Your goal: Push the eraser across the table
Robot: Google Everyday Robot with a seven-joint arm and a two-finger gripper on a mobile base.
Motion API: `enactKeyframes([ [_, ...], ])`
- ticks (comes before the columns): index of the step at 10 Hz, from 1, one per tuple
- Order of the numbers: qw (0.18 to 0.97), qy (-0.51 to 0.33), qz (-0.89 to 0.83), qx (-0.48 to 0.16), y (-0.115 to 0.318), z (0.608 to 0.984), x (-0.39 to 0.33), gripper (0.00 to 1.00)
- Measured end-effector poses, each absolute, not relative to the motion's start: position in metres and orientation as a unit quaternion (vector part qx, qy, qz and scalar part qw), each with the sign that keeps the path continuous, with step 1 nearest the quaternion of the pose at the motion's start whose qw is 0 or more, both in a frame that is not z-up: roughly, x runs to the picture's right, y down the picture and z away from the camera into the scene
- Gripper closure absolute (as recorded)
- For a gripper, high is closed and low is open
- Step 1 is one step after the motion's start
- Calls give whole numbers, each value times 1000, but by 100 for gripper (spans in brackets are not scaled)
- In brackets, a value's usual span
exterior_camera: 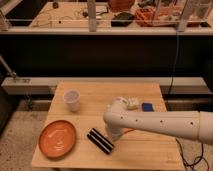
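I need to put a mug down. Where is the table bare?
Bare: the table's far strip behind the cup and blue block, and the middle between cup and eraser. Crowded: the front, with plate, eraser and the pincer beside it.

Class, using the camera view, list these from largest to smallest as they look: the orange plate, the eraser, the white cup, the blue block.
1. orange plate
2. eraser and white cup: about alike, so unranked; the eraser is longer, the cup broader
3. blue block
The gripper hangs beside the eraser.
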State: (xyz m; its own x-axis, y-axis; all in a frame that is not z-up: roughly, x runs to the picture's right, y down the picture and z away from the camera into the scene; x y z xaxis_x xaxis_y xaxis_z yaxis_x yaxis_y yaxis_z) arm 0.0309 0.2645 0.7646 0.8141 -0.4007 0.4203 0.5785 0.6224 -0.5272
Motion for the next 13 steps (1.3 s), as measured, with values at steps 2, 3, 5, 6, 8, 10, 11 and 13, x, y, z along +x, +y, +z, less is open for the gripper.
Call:
enactKeyframes([
  [2, 886, -134, -289, -336, 265, 767, 15, 98],
  [3, 885, -134, -295, -335, 266, 767, 12, 98],
  [5, 879, -134, -310, -335, 268, 768, -8, 98],
  [6, 878, -134, -314, -335, 269, 770, -13, 98],
  [8, 875, -135, -322, -334, 269, 772, -23, 98],
  [10, 876, -135, -322, -334, 268, 771, -22, 98],
  [11, 876, -135, -321, -334, 268, 771, -22, 98],
  [13, 874, -135, -326, -334, 268, 773, -27, 98],
])
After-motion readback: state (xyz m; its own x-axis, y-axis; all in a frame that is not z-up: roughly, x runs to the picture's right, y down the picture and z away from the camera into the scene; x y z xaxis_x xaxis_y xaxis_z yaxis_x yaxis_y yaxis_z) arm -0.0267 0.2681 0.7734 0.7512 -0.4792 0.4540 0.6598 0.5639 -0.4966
